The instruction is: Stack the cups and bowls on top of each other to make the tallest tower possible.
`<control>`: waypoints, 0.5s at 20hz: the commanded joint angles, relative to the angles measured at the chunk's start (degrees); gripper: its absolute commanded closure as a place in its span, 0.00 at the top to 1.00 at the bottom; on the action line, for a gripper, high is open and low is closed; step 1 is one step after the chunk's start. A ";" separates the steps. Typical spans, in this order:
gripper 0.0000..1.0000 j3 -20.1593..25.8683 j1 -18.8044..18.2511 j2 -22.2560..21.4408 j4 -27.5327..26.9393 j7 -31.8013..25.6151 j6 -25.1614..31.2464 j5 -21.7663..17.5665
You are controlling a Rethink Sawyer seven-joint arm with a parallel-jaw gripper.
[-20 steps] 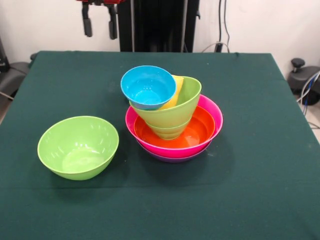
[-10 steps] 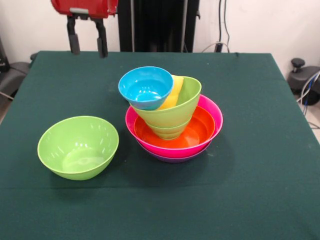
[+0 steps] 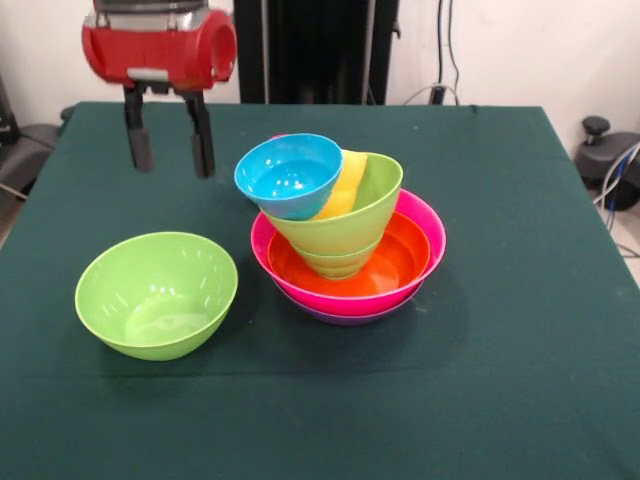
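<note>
The tower stands mid-table: a purple bowl (image 3: 345, 316) lowest, then a hot pink bowl (image 3: 425, 232), an orange bowl (image 3: 400, 255) and lime green bowls (image 3: 345, 235). A yellow cup (image 3: 345, 185) leans inside the top green bowl. A small sky blue bowl (image 3: 288, 175) sits tilted on top, towards the left. A large lime green bowl (image 3: 157, 294) stands alone at the front left. My gripper (image 3: 170, 152) hangs open and empty above the table, behind the lone green bowl and left of the tower. The red and orange cups are not visible.
The table (image 3: 520, 300) has a dark green cloth. The black pedestal (image 3: 315, 50) stands behind its far edge. A dark chair (image 3: 22, 140) is off the left side, and cables with a black stand (image 3: 610, 160) are off the right.
My gripper has come down and moved left and nearer, from the top edge to above the table. The sky blue bowl has shifted slightly to the left.
</note>
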 commanded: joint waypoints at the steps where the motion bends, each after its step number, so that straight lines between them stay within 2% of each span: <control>1: 1.00 -2.06 4.84 10.73 -11.33 -12.09 5.93 -6.04; 4: 1.00 -2.36 5.70 13.94 -13.53 -11.44 4.14 -6.90; 10: 1.00 -2.84 6.95 16.91 -15.57 -10.53 1.85 -8.49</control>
